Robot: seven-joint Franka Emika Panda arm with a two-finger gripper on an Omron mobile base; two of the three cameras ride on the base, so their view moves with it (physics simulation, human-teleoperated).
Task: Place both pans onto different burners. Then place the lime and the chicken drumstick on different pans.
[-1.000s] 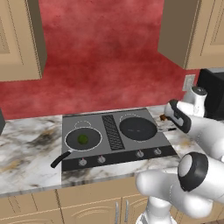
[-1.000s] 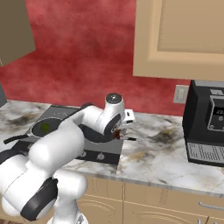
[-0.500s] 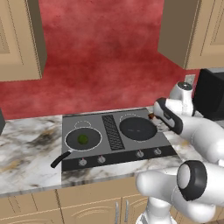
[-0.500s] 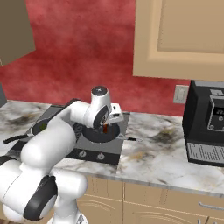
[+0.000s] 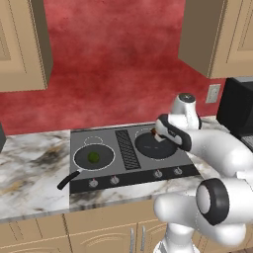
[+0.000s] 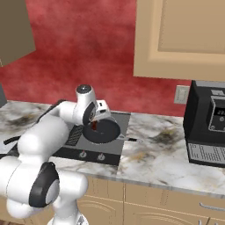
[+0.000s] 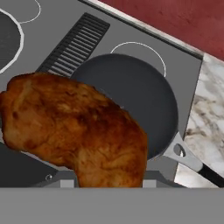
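Two pans (image 5: pixel 94 158) (image 5: pixel 154 146) on burners; one lime (image 5: pixel 92 157) in left; pincer (image 5: pixel 157 134) clamps one chicken drumstick (image 7: pixel 78 131).

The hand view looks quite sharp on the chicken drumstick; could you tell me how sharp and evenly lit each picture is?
Hand view: the chicken drumstick looms close with a clear, browned texture, and the pan behind it has crisp edges. Left base view: flat, even light, faint shading under the lime, no glare. Right base view: equally even, the coffee machine dark but legible.
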